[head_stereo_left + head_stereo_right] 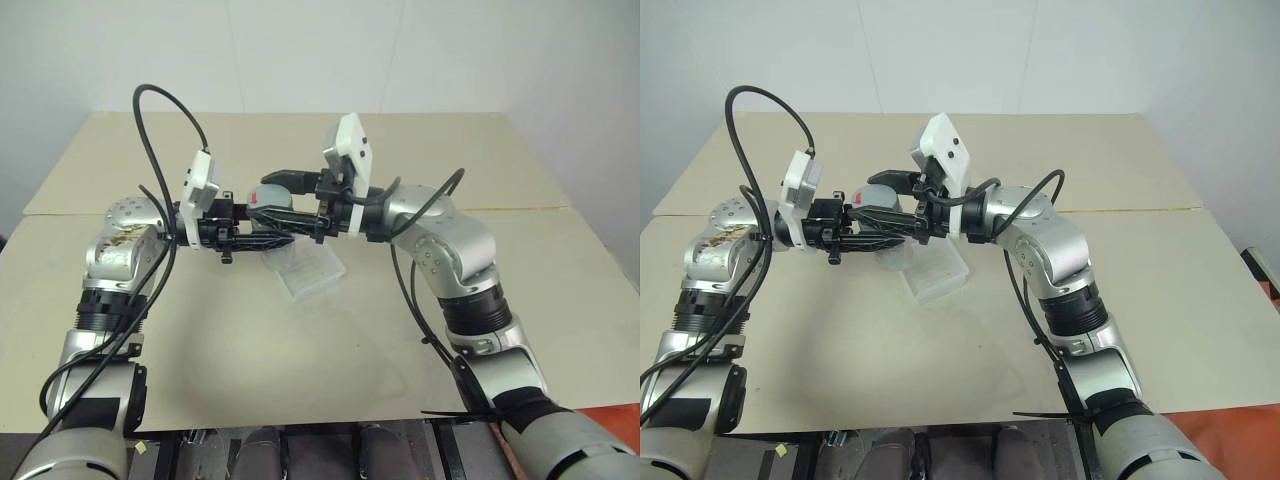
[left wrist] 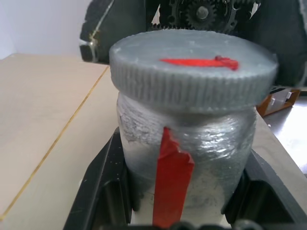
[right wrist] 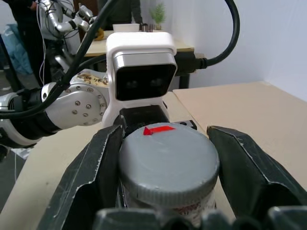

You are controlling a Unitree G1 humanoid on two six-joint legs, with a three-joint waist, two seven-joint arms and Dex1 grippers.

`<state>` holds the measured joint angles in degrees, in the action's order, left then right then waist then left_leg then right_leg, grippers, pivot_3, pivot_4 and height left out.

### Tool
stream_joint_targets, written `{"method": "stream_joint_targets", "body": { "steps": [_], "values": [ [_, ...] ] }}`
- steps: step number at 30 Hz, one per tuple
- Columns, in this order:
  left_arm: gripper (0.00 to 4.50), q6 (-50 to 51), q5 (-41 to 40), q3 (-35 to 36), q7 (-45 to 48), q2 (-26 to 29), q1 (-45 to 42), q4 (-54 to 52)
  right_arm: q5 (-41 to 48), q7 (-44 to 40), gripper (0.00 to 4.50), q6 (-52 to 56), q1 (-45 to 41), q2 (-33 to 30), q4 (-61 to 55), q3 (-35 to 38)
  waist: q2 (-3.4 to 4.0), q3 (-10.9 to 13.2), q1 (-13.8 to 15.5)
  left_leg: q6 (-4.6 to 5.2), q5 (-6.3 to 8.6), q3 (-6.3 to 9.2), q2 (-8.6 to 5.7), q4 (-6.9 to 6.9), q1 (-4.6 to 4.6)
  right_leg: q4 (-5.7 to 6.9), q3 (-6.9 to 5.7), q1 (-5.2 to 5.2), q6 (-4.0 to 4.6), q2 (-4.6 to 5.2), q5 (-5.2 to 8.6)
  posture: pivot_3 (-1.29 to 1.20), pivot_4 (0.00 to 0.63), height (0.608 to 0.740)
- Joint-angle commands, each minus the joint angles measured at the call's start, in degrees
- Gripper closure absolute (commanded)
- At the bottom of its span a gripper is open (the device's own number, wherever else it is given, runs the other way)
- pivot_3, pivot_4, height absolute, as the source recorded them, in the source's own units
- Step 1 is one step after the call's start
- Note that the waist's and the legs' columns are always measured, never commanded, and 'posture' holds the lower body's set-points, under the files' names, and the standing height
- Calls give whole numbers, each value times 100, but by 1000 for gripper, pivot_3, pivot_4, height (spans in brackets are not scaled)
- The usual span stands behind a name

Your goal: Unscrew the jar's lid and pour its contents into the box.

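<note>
The jar, a silvery cylinder with a red mark on its side, is held level above the table, with my left gripper shut on its body. Its grey ribbed lid carries a red mark and faces my right gripper, whose two black fingers are closing on the lid's rim from both sides. In the head views the two grippers meet at the jar over the table's middle. The clear plastic box lies on the table just below and in front of them. The contents are hidden inside the jar.
The beige table has a seam running across it, with a second panel behind. Its front edge is near my body. The left wrist's white camera block sits right behind the jar.
</note>
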<state>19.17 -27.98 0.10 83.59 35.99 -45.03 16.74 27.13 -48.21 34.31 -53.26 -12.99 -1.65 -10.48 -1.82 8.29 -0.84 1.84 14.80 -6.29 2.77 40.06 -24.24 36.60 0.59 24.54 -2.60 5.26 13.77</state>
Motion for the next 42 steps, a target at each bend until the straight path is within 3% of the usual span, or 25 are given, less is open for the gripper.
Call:
{"method": "stream_joint_targets", "body": {
  "steps": [1,24,42],
  "values": [
    [2559,-89,-13,69,42,36,-115,-82,-13,35,1712,-43,-171,-4,-72,118,0,0,0,0,0,0,0,0,0,0,0,0,0,0,0,0,150,740],
    [2559,137,-12,-227,137,24,655,-415,212,-183,1712,-83,-566,-615,-288,604,0,0,1,2,1,1,1,0,0,0,0,0,0,0,0,0,150,740],
    [2559,166,74,-721,735,254,642,-343,340,-580,1712,-585,-519,-896,-330,804,5,2,7,4,2,-6,-5,-2,4,-1,5,-1,0,4,0,0,150,740]
  ]
}}
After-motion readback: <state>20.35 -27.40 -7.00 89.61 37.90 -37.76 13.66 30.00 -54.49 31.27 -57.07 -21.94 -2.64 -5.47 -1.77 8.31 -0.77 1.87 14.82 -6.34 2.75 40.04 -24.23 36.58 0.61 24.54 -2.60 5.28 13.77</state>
